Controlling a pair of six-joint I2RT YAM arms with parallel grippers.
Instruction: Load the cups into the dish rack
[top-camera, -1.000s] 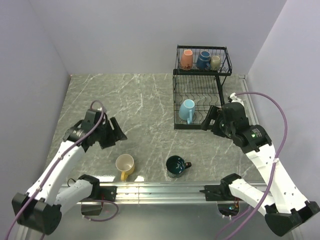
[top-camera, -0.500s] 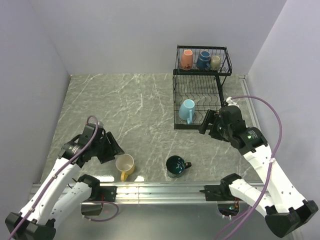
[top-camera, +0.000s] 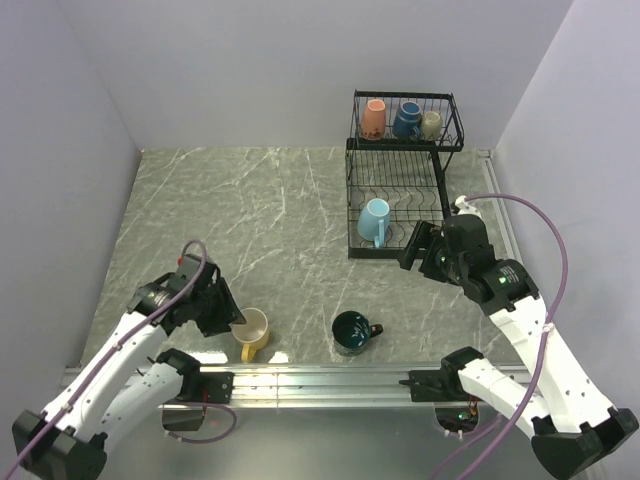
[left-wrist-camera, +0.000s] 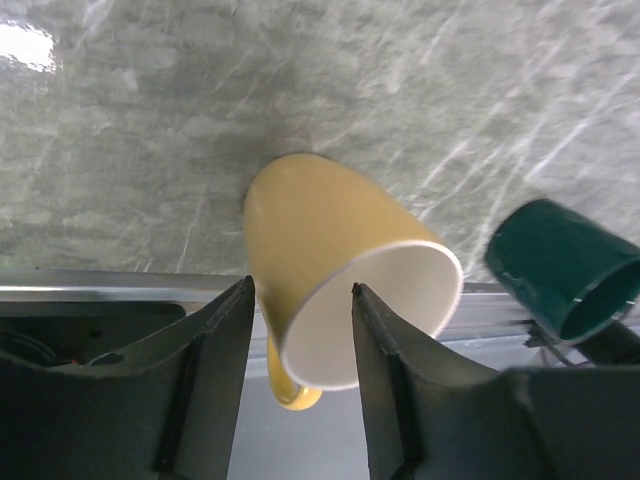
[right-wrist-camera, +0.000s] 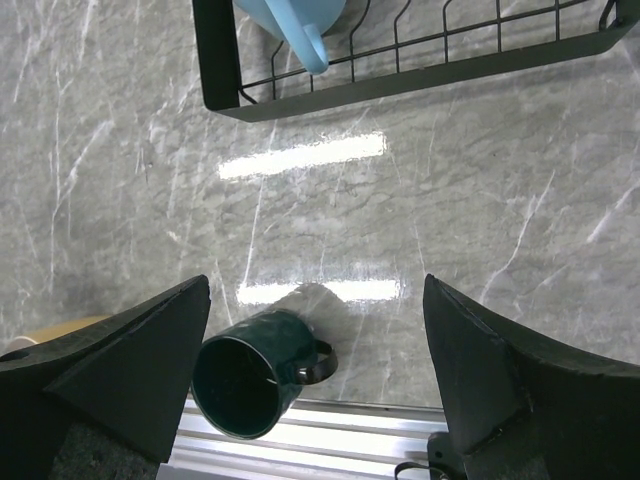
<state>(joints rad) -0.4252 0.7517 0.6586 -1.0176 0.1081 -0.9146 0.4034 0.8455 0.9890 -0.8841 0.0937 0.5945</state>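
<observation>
Desk (top-camera: 280, 200): a grey marbled surface on which the rack and two loose mugs are carried.
Dish rack (top-camera: 400, 190): a black wire rack set at the far right of the desk, with a raised upper basket behind a lower slotted tray.
Upper basket: three mugs are held in a row here, the orange-pink mug (top-camera: 373, 119) on the left, the navy mug (top-camera: 406, 120) in the middle, and the olive-grey mug (top-camera: 431, 124) on the right.
Lower tray: the light blue mug (top-camera: 375, 220) is placed at its near left part, and its handle is seen hanging down toward the tray's front rail in the right wrist view (right-wrist-camera: 290, 20).
Yellow mug (top-camera: 250, 328): it is stood upright near the front edge of the desk, left of centre, with the handle turned toward the rail.
Teal mug (top-camera: 352, 331): it is stood upright to the right of the yellow mug, apart from it, with its handle pointed right.
Left tool (left-wrist-camera: 300, 290): it is closing as it is lowered onto the yellow mug (left-wrist-camera: 330, 270); one finger is seen outside the wall and the other over the mouth. Contact cannot be told.
Right tool (right-wrist-camera: 316, 285): it is released, with its fingers spread wide and nothing held, and is hung above bare desk between the rack's front rail and the teal mug (right-wrist-camera: 245, 385).
</observation>
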